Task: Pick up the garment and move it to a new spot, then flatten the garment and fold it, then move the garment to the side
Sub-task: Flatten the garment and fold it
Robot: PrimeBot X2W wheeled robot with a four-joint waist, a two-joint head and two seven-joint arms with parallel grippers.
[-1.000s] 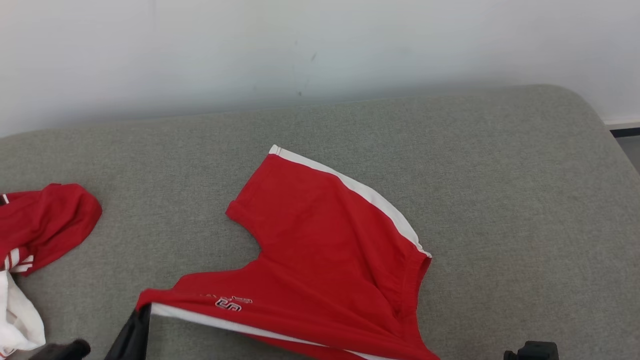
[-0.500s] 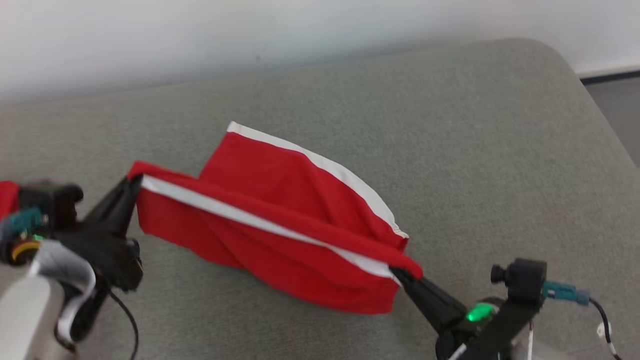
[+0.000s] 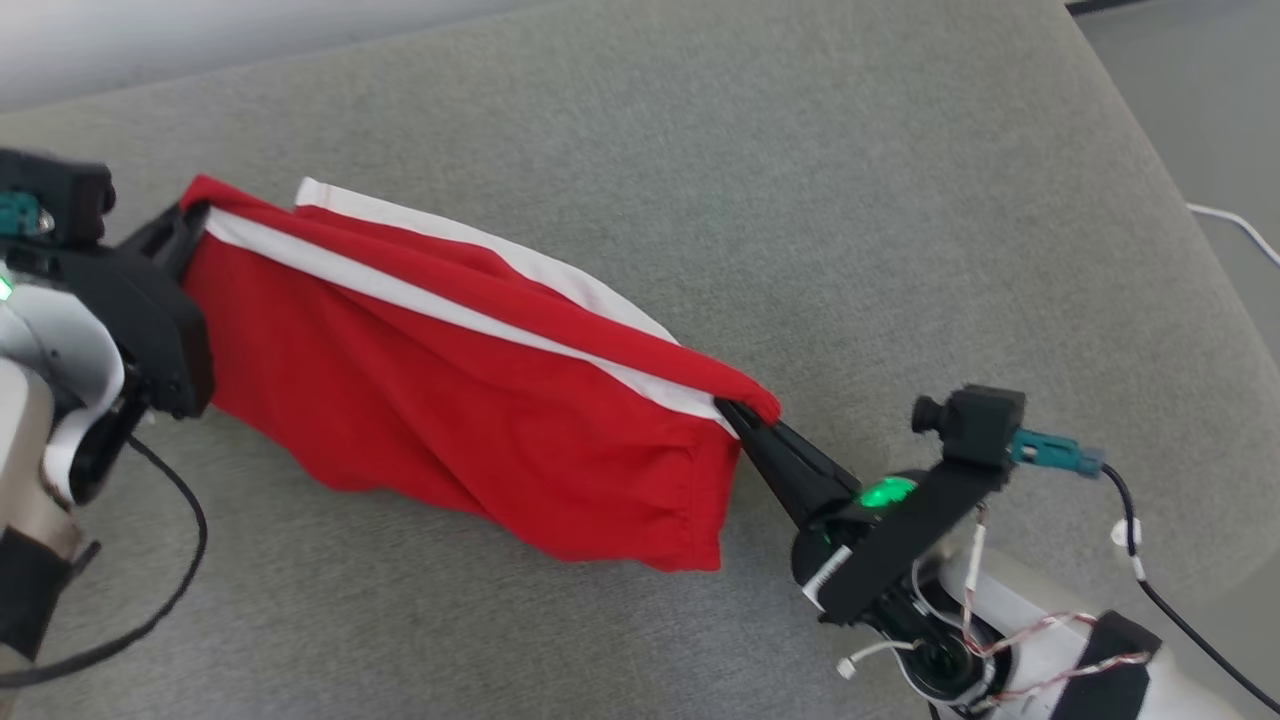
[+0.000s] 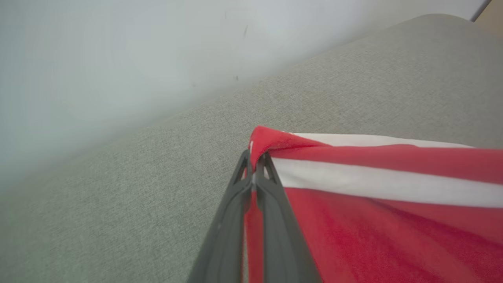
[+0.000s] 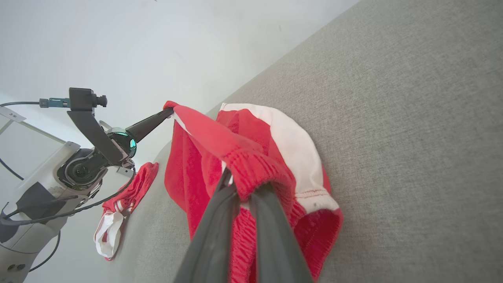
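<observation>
Head view: over the grey fabric worktop (image 3: 900,200), the red garment (image 3: 450,420) with white stripes hangs stretched between two corners. The left end effector (image 3: 190,215) is clamped on one corner and the right end effector (image 3: 745,415) on the waistband corner.

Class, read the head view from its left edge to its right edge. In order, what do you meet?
In order: left gripper → red garment → right gripper → wrist camera → white cable on the floor.

Bare room: grey padded table (image 3: 900,200), white wall (image 4: 118,59)
</observation>
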